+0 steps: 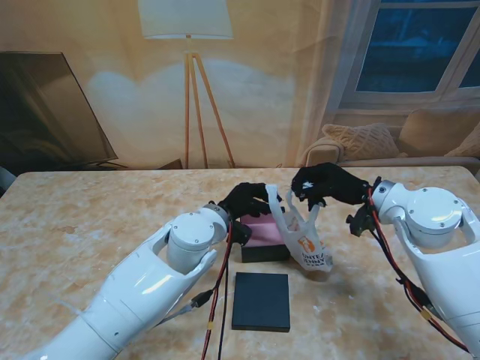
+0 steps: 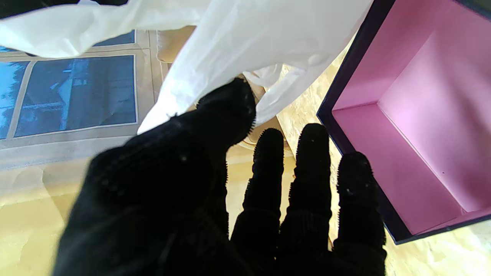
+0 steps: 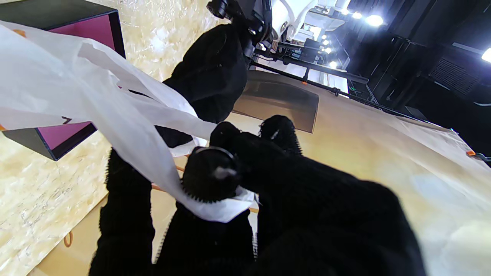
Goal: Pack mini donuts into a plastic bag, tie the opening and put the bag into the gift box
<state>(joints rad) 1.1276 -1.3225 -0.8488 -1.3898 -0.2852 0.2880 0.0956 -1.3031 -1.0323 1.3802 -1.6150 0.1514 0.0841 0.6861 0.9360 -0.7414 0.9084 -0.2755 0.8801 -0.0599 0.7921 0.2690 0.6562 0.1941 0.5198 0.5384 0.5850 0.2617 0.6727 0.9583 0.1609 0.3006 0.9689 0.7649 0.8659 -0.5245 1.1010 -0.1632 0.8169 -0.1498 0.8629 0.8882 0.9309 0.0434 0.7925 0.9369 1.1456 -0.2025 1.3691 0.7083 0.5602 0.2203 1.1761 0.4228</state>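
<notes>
White printed plastic bag (image 1: 304, 238) hangs at frame centre, handles pinched by my right hand (image 1: 324, 184) and left hand (image 1: 247, 199); thin film may slip, missing pink-lined black gift box (image 1: 264, 238).

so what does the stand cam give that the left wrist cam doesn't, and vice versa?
Stand view only: the right hand pinching the bag's handle, the box lid lying flat on the table nearer to me than the box, and the bag's orange print.

Left wrist view only: the gift box interior, pink and empty, with no donuts or anything else visible inside.

Both: the left hand at the white plastic bag, right beside the open box.
</notes>
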